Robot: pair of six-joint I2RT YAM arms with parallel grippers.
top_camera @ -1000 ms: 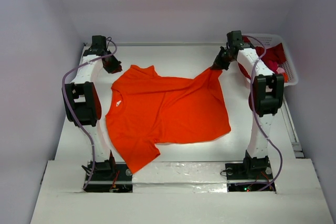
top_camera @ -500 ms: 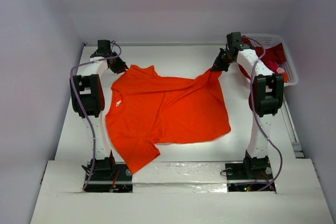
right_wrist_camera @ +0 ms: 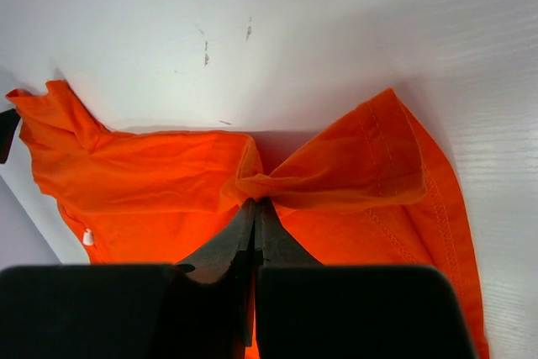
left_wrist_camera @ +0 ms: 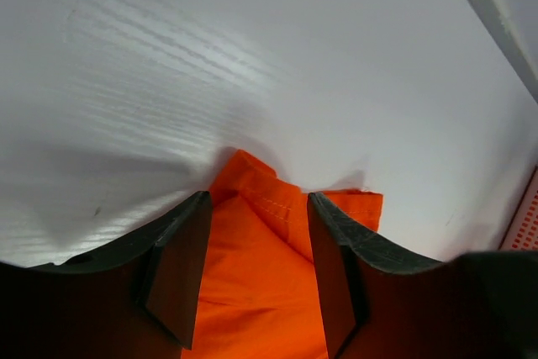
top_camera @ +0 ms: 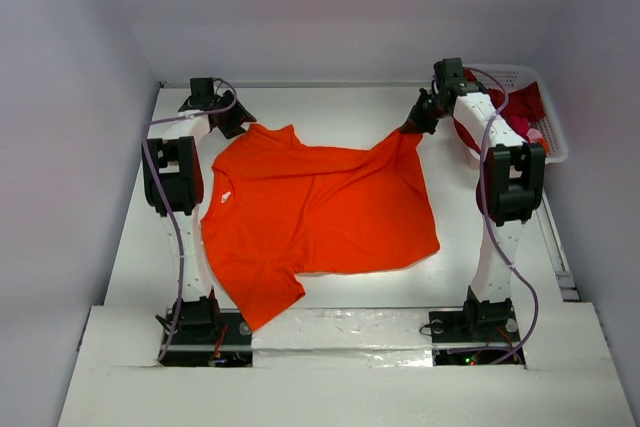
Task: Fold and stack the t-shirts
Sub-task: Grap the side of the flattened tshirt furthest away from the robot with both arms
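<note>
On the white table (top_camera: 300, 107) the soft, bright orange-red t-shirt (top_camera: 320, 212) lies rumpled, right pincer (right_wrist_camera: 255, 208) clenched on a bunched hem, left pincer (left_wrist_camera: 256, 241) parted astride a far corner worth gripping.

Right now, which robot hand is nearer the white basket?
Right. The right gripper, pinching the orange t-shirt, is beside the basket; the left gripper is across the table.

Robot lab cell: white worktop (top_camera: 330, 107) enclosed by plain pale walls (top_camera: 70, 97); left arm (top_camera: 176, 175) and right arm (top_camera: 511, 182) bolted at near edge.
</note>
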